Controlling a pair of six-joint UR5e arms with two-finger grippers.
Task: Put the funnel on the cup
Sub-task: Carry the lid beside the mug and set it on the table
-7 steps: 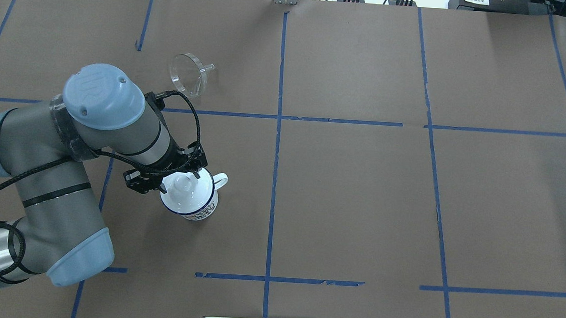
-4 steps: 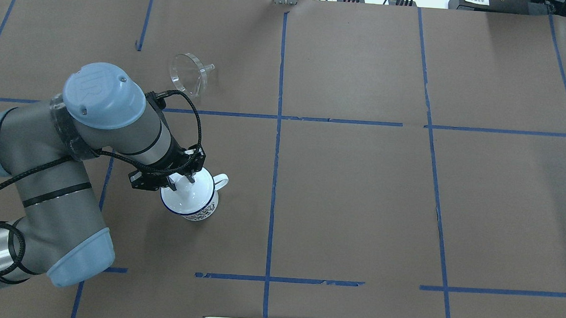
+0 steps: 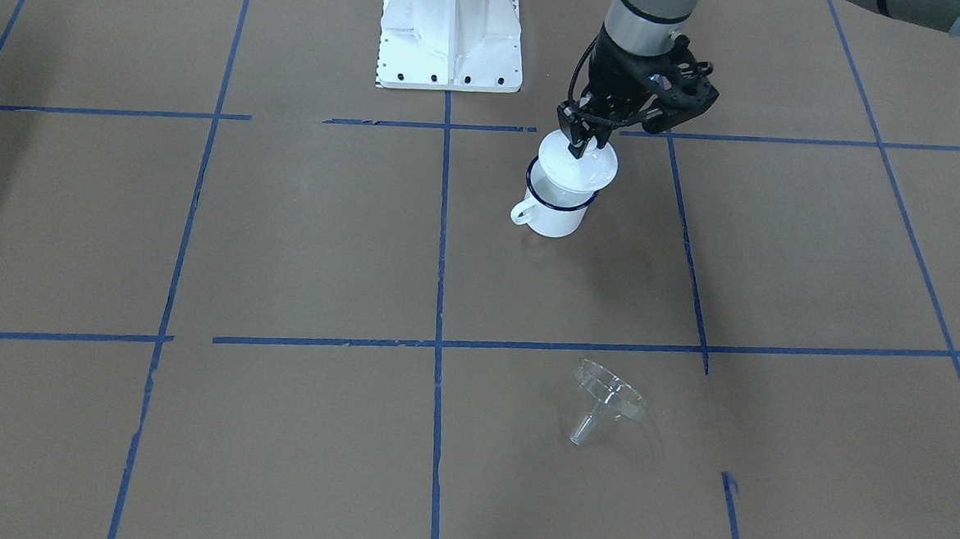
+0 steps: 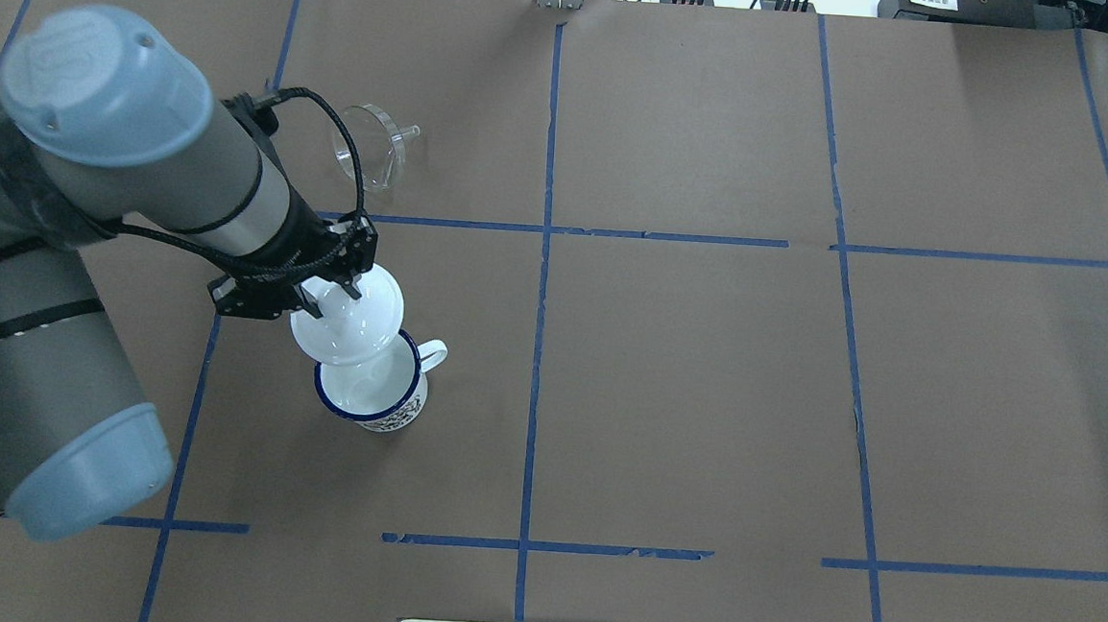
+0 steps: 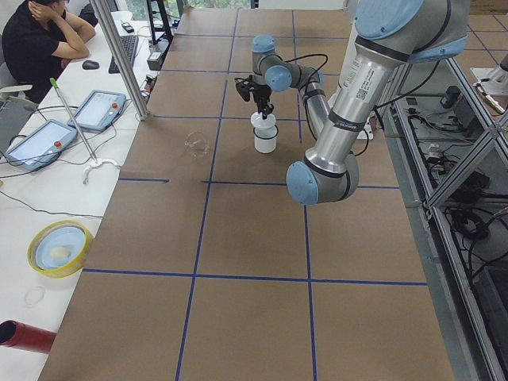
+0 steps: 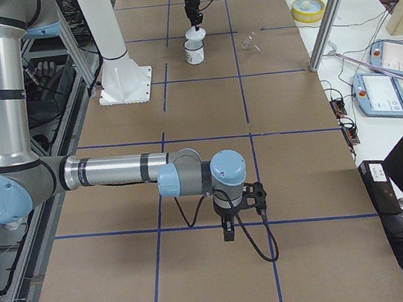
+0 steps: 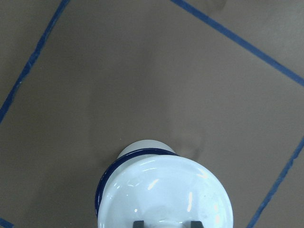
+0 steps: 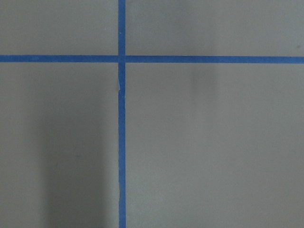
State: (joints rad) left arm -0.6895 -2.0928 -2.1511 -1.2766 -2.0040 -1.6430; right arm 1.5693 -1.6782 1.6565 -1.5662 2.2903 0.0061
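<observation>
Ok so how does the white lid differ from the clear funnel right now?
The lid is opaque white; the funnel is clear. The lid is held by its knob in the left gripper, above the cup; the funnel lies on its side on the table, untouched. Both are round.

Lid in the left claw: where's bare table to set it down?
Left claw holds the lid over the cup. Nearest bare patch: between the cup's handle and the centre tape line. Overhead, squares right of that line are bare too. Crowded: the strip from cup to funnel, under the left arm.
</observation>
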